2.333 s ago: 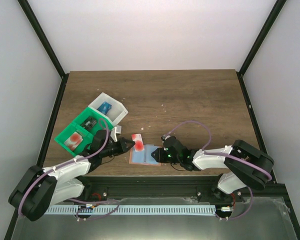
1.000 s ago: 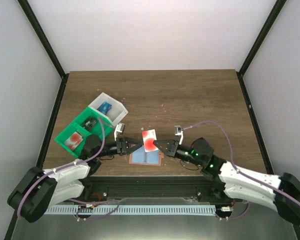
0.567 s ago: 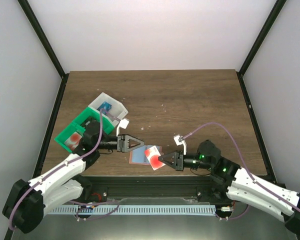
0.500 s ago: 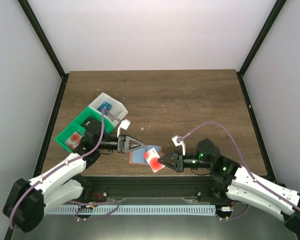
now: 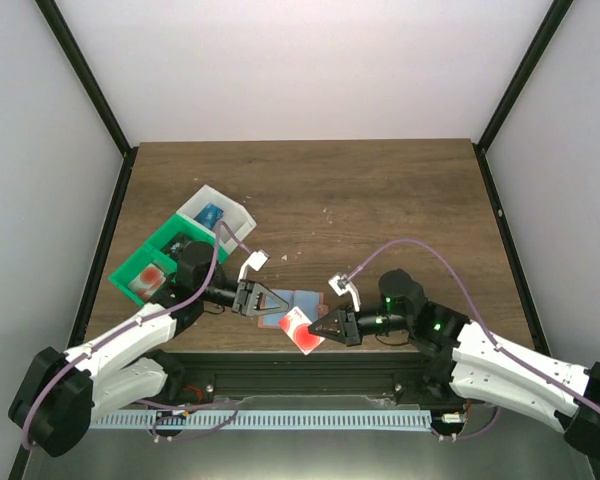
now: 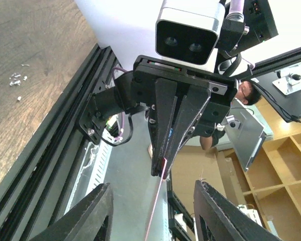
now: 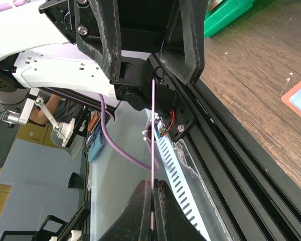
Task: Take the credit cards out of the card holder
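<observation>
My right gripper [image 5: 327, 324] is shut on a red and white credit card [image 5: 299, 329] and holds it above the table's near edge. In the right wrist view the gripper [image 7: 153, 193] pinches the card [image 7: 153, 125] edge-on. My left gripper [image 5: 261, 300] is open and faces it. In the left wrist view [image 6: 152, 184] the card's thin edge [image 6: 154, 211] runs between the spread fingers [image 6: 90, 213] without touching them. The light blue card holder [image 5: 306, 299] with salmon edging lies flat under both grippers, partly hidden. Its corner shows in the right wrist view [image 7: 299, 98].
A green tray [image 5: 130, 268] at the left holds a red card [image 5: 152, 278] and a dark one [image 5: 179, 243]. A white tray [image 5: 238, 232] behind it holds a blue card [image 5: 212, 213]. The black frame rail [image 5: 310, 362] runs along the near edge.
The left gripper let go of the red and white card and opened. The right gripper pulled the card toward the near edge. Both grippers have since drawn closer together.
</observation>
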{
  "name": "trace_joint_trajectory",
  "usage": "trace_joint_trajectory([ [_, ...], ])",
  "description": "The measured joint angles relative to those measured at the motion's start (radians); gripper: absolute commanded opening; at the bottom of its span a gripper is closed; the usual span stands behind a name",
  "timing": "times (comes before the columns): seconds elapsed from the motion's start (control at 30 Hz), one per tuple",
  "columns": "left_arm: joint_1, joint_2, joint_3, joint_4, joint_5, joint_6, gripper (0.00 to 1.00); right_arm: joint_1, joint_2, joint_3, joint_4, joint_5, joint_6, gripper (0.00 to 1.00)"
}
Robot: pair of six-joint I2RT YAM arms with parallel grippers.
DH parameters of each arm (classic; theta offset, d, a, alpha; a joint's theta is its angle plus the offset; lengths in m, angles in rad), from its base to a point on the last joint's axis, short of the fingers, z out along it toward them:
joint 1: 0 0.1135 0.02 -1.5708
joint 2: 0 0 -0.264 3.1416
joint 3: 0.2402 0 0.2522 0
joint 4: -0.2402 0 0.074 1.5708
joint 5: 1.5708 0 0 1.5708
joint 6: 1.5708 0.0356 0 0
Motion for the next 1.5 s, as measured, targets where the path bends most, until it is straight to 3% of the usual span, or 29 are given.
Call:
trace_joint_trajectory([
  [0.33,-0.013,0.013,-0.015,-0.045,0.008,0.047,0.25,0.0,0.042,-0.003,0.079,-0.022,0.014,0.01],
  [0.4,-0.014,0.023,-0.015,-0.047,0.008,0.046,0.16,0.0,0.05,-0.008,0.097,-0.024,0.026,0.01],
  [0.47,-0.016,0.022,-0.016,-0.041,0.01,0.044,0.0,0.0,0.062,-0.021,0.117,-0.024,0.042,0.01],
  [0.5,-0.018,0.02,-0.017,-0.035,0.01,0.04,0.0,0.0,0.068,-0.024,0.122,-0.023,0.047,0.01],
  [0.7,-0.014,0.014,-0.028,-0.024,-0.016,0.04,0.0,-0.001,0.073,-0.044,0.142,0.023,0.089,0.25],
  [0.9,0.069,0.004,-0.03,-0.064,-0.084,0.033,0.0,-0.001,-0.042,-0.112,0.145,0.148,0.154,0.64],
  [1.13,0.126,-0.031,0.008,-0.156,-0.227,0.023,0.0,-0.001,-0.154,-0.113,0.056,0.289,0.177,0.99],
  [1.33,0.142,-0.039,0.21,-0.394,-0.525,0.11,0.0,-0.001,-0.215,-0.114,0.014,0.371,0.182,1.0],
  [1.5,0.146,-0.108,0.249,-0.492,-0.783,0.109,0.0,-0.001,-0.232,-0.114,-0.007,0.412,0.171,1.0],
])
